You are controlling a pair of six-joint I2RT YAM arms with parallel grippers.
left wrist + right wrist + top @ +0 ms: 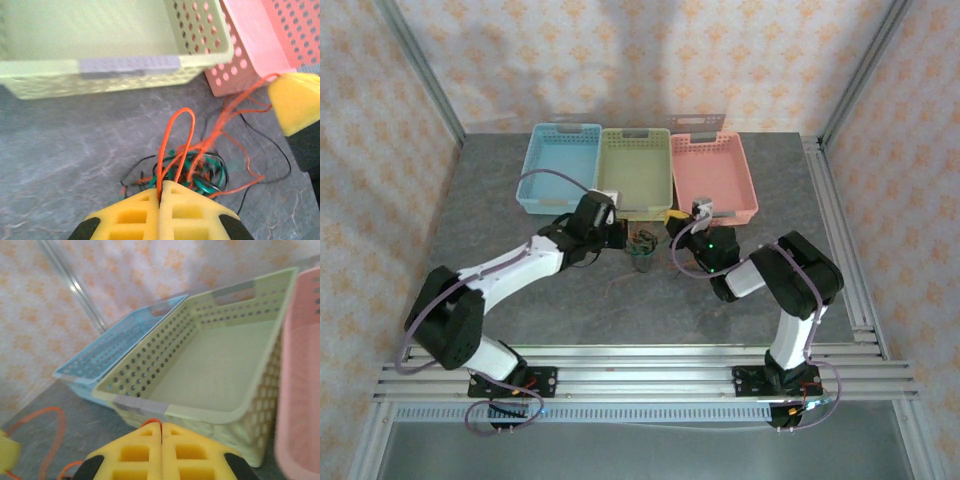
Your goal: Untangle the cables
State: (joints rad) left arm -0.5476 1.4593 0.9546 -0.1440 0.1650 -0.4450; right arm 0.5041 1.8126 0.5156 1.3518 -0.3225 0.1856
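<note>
- Well, the cables lie in one messy clump in the middle of the grey table, just in front of the yellow-green basket.
- Behind the clump, the baskets stand side by side along the far edge.
- Metal rails run along the near edge.
- Bare grey table lies to the left of the clump and on its near side.
- I count three baskets: a blue basket, the yellow-green one and a pink basket.
- The cables are orange, green and black, and too tangled to count.
- I count two grippers.
- The left gripper is squeezed tight on an orange loop.
- The right gripper is closed too, pinching an orange strand that runs from the clump.
</note>
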